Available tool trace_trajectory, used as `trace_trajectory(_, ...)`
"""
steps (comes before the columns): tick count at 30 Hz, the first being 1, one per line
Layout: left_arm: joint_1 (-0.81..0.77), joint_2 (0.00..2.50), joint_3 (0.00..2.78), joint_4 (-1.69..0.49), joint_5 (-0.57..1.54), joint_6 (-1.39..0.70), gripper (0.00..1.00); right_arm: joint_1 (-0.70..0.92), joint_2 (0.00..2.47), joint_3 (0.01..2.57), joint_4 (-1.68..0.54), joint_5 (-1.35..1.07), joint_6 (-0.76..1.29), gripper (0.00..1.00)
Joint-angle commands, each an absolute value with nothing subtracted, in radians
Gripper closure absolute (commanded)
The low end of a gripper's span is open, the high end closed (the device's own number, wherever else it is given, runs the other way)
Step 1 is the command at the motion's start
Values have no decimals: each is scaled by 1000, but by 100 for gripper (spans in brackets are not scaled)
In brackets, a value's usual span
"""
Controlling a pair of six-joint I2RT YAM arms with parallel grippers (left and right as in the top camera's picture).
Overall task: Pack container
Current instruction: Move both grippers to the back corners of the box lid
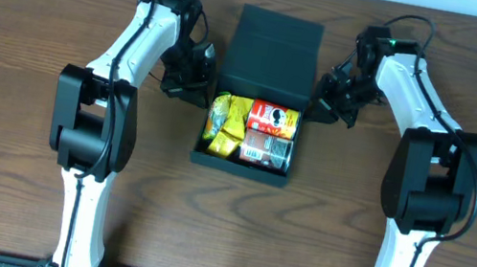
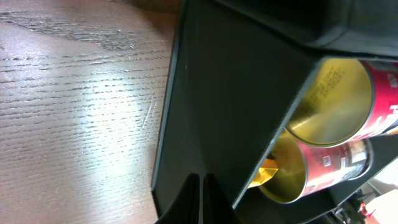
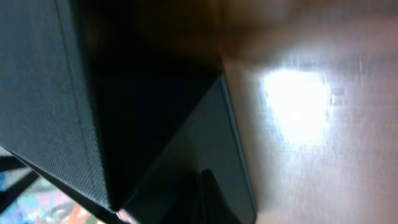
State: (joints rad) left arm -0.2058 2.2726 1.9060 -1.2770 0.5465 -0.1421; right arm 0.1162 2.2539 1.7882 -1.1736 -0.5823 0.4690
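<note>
- Brown wood-grain table everywhere, with a bright glare patch on it in both wrist views.
- Found the container mid-table, right between the two arms, open side up.
- Saw its lid flipped back toward the far edge, matte and dark like the rest of it.
- Counted two cans lying on their sides in the right half: a red can at the back and a darker can just in front, touching it.
- Spotted yellow packets stuffed into the left half, pressed up against the cans.
- Caught the gold ends of both cans from the left wrist, peeking past a dark slanted side panel.
- Had the left gripper tucked against the container's left side, up near the hinge.
- Had the right gripper mirrored on the right side, just as close.
- Noticed the fingertips sitting very narrow in both wrist views, only a thin slit between them.
- Couldn't tell for either one whether it was pinching the side panel or just resting there; black on black, and the right wrist view was blurry too.
</note>
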Motion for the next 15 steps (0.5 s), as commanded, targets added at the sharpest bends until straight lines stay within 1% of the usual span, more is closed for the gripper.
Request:
trace_trajectory(1,-230,2265,1906,-1270,605,-165,94,132,2224,1785,-1119,-644,515,99)
trace_trajectory(4,-232,2265,1906,-1252,619,-165,94,133,2224,1785,-1054,-644,535,98)
trace_trajectory(9,-222,2265,1906,-1225,611,-165,94,128,2224,1785,-1079,-616,538,99)
trace_trajectory(12,-202,2265,1906,-1220,556,-165,94,121,2222,1786,-1115,-561,538,99)
trace_trajectory(15,-170,2265,1907,-1194,458,-186,94,93,2220,1791,-1105,-545,525,99)
